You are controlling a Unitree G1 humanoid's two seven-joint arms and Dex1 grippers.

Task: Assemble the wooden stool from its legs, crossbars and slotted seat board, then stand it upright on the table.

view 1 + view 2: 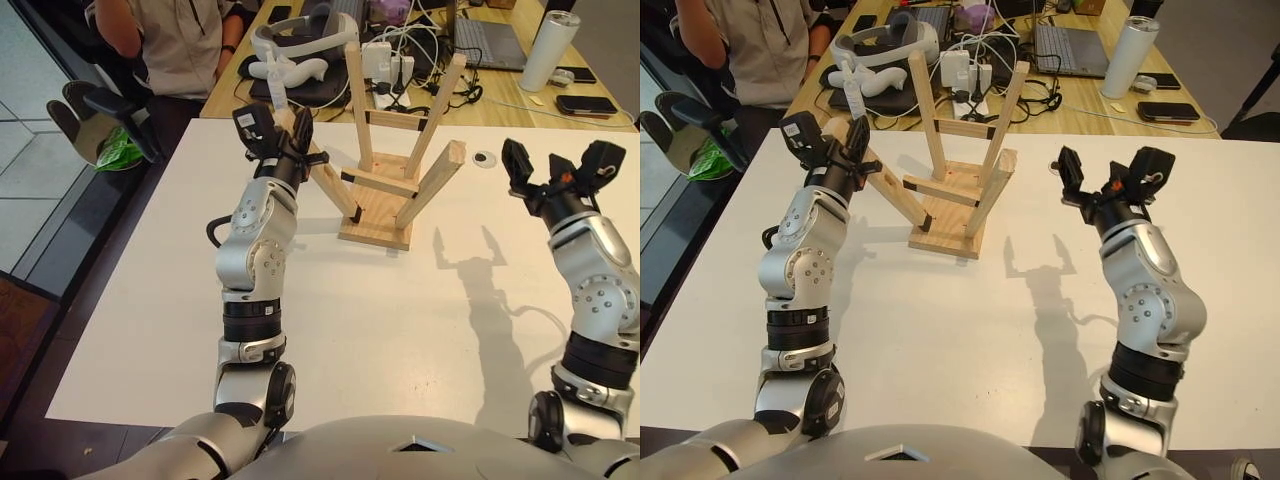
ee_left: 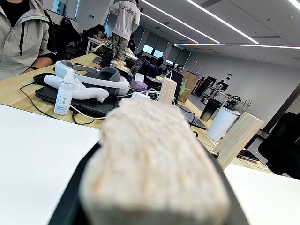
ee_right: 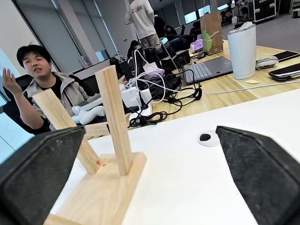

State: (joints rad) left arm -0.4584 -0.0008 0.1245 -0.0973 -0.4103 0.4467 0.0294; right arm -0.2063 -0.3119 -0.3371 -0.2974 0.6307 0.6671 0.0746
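Stool (image 1: 376,232) stands inverted; left end effector (image 1: 279,127) grips one of four legs (image 1: 332,183).

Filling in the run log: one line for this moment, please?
stool: upside down, seat on table | left jaws: shut on leg | right jaws: open, clear of stool

A white table (image 1: 380,330) lies under your left gripper (image 1: 278,125) and right gripper (image 1: 558,165). Beyond both runs a wooden desk (image 1: 520,100) with a laptop (image 1: 490,40), cables (image 1: 425,40) and a tumbler (image 1: 548,50). Grey floor tiles (image 1: 25,120) sit outward of the left gripper; strip lights (image 2: 211,28) line the office ceiling.
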